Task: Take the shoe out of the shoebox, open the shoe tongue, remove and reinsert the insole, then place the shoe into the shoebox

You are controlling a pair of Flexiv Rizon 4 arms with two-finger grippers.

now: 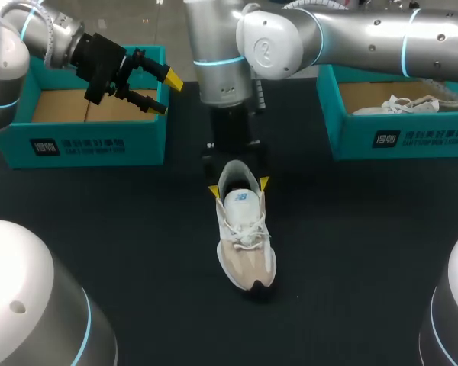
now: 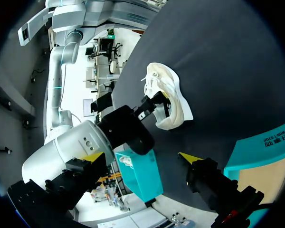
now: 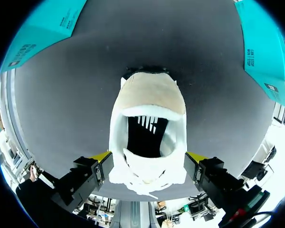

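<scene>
Silver-grey arms [image 1: 351,34] with glowing cyan joint rings carry black end effectors [image 1: 166,93] with bright yellow fingertips [image 1: 173,78]

Bright overhead light, glare on the right arm [image 1: 351,34], shoe [image 1: 246,236] evenly lit.

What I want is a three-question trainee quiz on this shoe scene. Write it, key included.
1. True or false: the white and beige lace-up shoe lies inside a shoebox.
2. Which gripper holds that shoe's heel? A) left B) right C) neither
3. Fill in: the teal cardboard shoebox on the right holds another ____.
Key: 1 false, it stands on the black table. 2 B, the right gripper; the left gripper hangs open near the empty teal shoebox on the left. 3 white shoe.
</scene>
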